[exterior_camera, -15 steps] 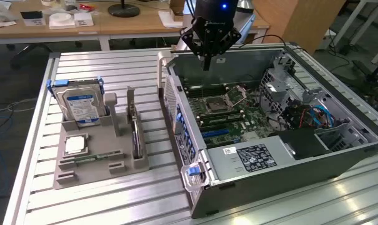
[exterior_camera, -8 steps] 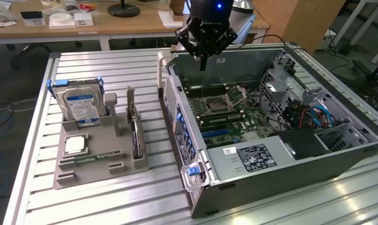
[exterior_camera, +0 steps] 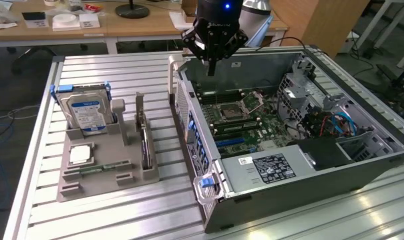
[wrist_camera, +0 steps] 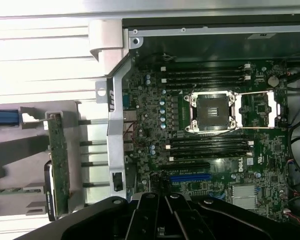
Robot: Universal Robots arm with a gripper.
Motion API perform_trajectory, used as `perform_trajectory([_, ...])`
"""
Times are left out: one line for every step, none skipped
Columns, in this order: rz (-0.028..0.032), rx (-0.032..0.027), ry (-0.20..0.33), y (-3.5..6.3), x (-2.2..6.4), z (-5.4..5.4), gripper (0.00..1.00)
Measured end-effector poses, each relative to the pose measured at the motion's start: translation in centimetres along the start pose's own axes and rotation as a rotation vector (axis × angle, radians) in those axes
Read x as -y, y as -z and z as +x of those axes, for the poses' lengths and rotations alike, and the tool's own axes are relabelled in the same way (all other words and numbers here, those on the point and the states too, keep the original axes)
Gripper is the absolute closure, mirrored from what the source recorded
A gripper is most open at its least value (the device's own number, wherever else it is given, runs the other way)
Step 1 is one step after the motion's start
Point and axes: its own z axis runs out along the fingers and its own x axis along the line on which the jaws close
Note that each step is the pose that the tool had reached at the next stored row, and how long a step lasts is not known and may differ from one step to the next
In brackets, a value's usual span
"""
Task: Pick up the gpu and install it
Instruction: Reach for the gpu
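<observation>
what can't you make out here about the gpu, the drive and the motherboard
gpu: exterior view, stands edge-on in the grey holder, so its board face is hidden.
hard drive: exterior view, label text too small to read.
motherboard: wrist view, one strip is covered by the pincer and its dark body.

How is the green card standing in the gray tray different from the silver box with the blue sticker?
The gpu is a thin card, green on its face; the hard drive is a thick silver box with a blue label. The gpu sits nearer the computer case; the hard drive sits farther off, with blue rails on its sides. Both stand upright in the gray tray.
</observation>
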Motion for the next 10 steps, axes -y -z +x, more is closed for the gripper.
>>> perform_trajectory([0.0000, 0.0000, 0.000, 0.01, 0.01, 0.2, 0.89])
perform_trajectory([0.0000, -0.0001, 0.000, 0.01, 0.02, 0.3, 0.89])
perform_trajectory([0.0001, -0.0001, 0.000, 0.02, 0.04, 0.5, 0.89])
perform_trajectory([0.0000, 0.0000, 0.000, 0.02, 0.05, 0.6, 0.89])
perform_trajectory([0.0000, 0.0000, 0.000, 0.02, 0.06, 0.8, 0.89])
perform_trajectory([0.0000, 0.0000, 0.000, 0.03, 0.07, 0.9, 0.89])
perform_trajectory([0.0000, 0.0000, 0.000, 0.03, 0.09, 1.1, 0.89])
perform_trajectory([0.0000, 0.0000, 0.000, 0.03, 0.10, 1.3, 0.89])
perform_trajectory([0.0000, 0.0000, 0.000, 0.04, 0.11, 1.4, 0.89])
perform_trajectory([0.0000, 0.0000, 0.000, 0.04, 0.12, 1.6, 0.89])
